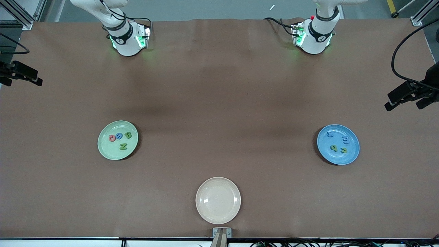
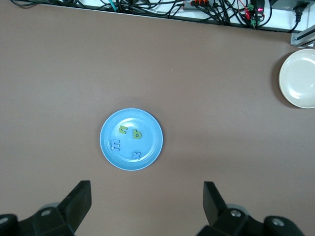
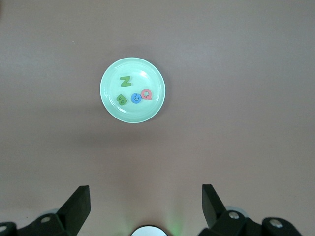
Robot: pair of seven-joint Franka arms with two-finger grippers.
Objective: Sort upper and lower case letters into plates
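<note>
The pale mint plate [image 1: 104,151] toward the right arm's end holds a red Q [image 1: 112,138], blue G [image 1: 119,136], green B [image 1: 128,135] and green Z [image 1: 123,146]. The blue plate [image 1: 343,160] toward the left arm's end holds a blue x [image 1: 330,134], blue m [image 1: 345,140] and two green lower-case letters [image 1: 333,148]. High over bare cloth, my left gripper [image 2: 146,190] is open and empty, looking down on the blue plate [image 2: 147,128]. My right gripper [image 3: 145,192] is likewise open and empty, high above the cloth, with the mint plate [image 3: 110,105] in its view.
A cream plate [image 1: 218,200] with nothing in it lies near the table's front edge, midway between the two other plates. My black grippers hang at both ends of the table. Cables [image 2: 162,7] run along the front edge.
</note>
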